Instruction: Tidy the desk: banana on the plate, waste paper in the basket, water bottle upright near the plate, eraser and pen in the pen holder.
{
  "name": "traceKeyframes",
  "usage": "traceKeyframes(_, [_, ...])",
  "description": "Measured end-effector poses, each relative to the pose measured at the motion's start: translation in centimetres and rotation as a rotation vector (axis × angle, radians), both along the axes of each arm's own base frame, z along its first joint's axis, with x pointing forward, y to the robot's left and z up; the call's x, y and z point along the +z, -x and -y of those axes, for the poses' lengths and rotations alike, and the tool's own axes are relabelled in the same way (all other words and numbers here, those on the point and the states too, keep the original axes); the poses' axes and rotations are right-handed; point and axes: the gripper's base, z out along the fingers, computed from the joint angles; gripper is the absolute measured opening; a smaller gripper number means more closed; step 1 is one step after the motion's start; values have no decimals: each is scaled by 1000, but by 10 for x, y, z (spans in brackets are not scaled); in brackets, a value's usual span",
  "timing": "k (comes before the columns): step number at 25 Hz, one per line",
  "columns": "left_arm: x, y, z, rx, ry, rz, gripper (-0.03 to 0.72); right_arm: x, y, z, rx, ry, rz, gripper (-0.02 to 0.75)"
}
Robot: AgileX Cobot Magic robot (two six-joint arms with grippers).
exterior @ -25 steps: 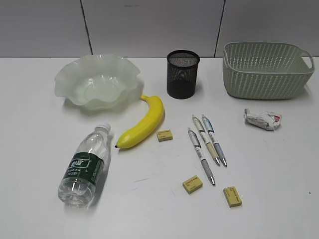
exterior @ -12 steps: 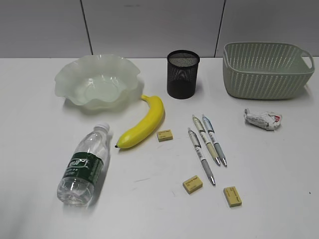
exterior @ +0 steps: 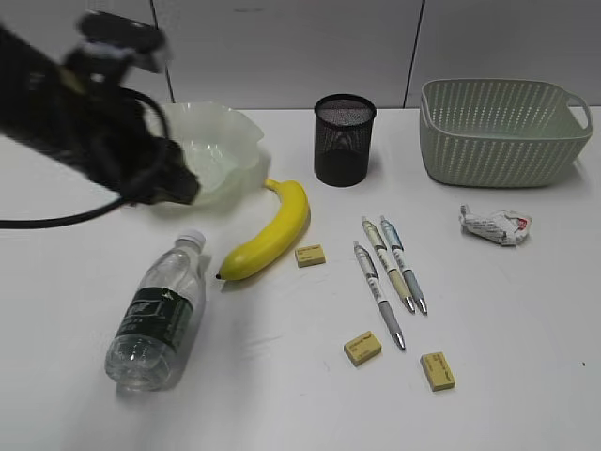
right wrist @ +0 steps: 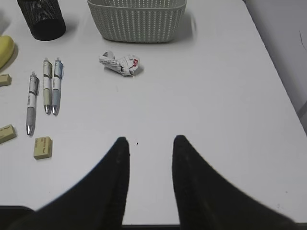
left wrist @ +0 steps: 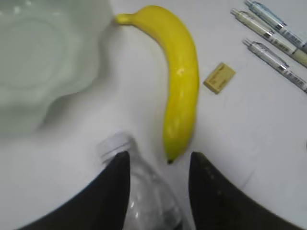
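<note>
left arm over the plate, desk untidied

the water bottle (exterior: 155, 319) lies on its side on the desk (exterior: 526, 319), its dark green label too blurred to read; the waste paper (exterior: 495, 225) by the basket (exterior: 502, 132) shows red and black print, also unreadable. the left arm (exterior: 84, 122) reaches in above the plate (exterior: 221, 141), blurred, left gripper (left wrist: 158, 165) parted and empty over the bottle's neck beside the banana (exterior: 268, 235). the right gripper (right wrist: 149, 143) hangs parted over bare desk.

Bright, even light (soft shadows); left arm (exterior: 84, 122) motion-blurred.
</note>
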Motion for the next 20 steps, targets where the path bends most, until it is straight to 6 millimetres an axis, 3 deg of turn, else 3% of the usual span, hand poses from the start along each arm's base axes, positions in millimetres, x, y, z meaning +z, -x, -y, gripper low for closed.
traceKeyframes(4, [-39,-42,51,-77,-62,-110,309,0,0,0,0,0,0,257])
traceKeyframes(9, [-76,-75,85,-122,-133,-235,314,0,0,0,1,-1,0,257])
traceKeyframes(14, [-95,-91,99,-135,-161,-290,375,0,0,0,1,-1,0,256])
traceKeyframes(20, [-115,-94,101,-137,-187,-336,400,0,0,0,2,-2,0,256])
